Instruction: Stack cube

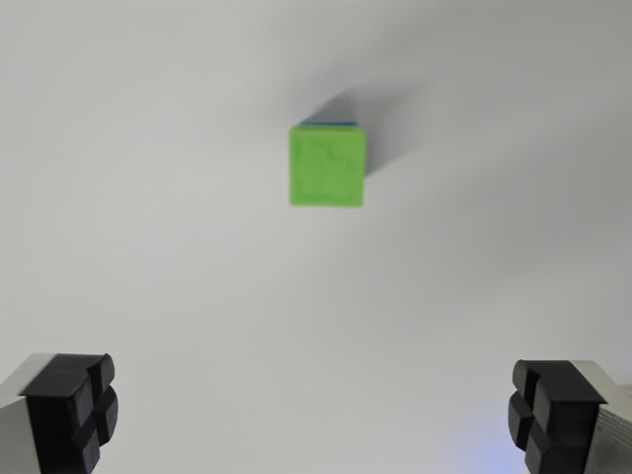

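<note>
Gripper (316, 415) is hanging wide and empty above the table (148, 247). Green cube (328, 165) is sitting mid-table, a blue sliver showing beneath, likely already stacked. Release seems done; next calls for clearing away.

No text, label, brand, number or sign legible anywhere ahead of my hand; I read nothing on any surface in the wrist view.
</note>
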